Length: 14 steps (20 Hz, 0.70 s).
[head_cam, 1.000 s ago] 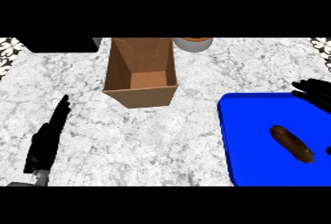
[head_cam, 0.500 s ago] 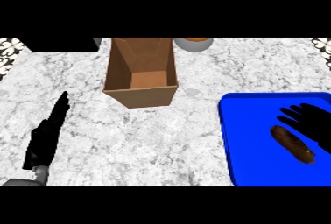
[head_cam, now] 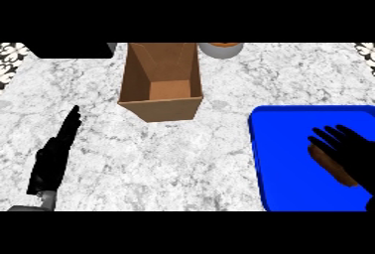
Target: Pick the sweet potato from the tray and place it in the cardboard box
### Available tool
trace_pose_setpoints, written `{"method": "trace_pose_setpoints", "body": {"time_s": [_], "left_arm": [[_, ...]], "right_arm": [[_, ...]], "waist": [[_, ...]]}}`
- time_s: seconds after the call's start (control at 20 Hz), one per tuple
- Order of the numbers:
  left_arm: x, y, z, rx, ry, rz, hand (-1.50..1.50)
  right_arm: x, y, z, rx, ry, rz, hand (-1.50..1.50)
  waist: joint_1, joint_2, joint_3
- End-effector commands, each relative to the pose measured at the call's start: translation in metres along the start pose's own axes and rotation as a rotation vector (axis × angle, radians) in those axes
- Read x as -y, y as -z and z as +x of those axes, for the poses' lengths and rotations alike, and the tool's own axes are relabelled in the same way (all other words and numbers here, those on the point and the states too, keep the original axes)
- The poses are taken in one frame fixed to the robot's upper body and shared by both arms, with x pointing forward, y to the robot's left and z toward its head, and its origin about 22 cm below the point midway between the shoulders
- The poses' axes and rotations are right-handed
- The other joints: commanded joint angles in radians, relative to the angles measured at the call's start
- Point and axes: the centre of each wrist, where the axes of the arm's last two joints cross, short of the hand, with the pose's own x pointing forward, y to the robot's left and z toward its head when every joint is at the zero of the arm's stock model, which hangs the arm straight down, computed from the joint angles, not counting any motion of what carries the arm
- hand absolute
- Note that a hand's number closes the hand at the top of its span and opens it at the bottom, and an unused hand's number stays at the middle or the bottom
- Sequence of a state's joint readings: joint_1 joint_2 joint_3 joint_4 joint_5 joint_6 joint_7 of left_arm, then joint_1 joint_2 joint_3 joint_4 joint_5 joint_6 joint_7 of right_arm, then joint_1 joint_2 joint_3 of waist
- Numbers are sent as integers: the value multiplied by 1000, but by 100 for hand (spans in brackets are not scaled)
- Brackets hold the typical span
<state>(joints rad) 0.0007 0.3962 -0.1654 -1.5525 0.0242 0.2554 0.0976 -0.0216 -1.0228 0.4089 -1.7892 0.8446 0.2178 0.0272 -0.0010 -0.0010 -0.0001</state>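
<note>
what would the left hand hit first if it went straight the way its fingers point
Likely the black object at the far edge: the left hand points up and slightly right, a line that seems to pass just left of the cardboard box. Height is unclear.

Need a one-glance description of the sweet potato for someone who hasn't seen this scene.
Find the blue tray at the counter's right edge. The sweet potato is the only thing lying in it, partly covered by the black right robot hand. It is a long reddish-brown lump, unlike the blue tray and black hand.
</note>
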Motion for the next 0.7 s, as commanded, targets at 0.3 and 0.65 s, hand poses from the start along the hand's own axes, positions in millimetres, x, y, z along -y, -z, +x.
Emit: {"method": "trace_pose_setpoints", "body": {"time_s": [0.3,0.65], "left_arm": [[5,-11,-3,7,-9,8,0],[-6,8,-2,1,1,14,0]], "right_arm": [[-38,14,7,-62,-12,32,-150],[-34,29,1,-45,-5,17,-150]], "waist": [[3,0,0],[3,1,0]]}}
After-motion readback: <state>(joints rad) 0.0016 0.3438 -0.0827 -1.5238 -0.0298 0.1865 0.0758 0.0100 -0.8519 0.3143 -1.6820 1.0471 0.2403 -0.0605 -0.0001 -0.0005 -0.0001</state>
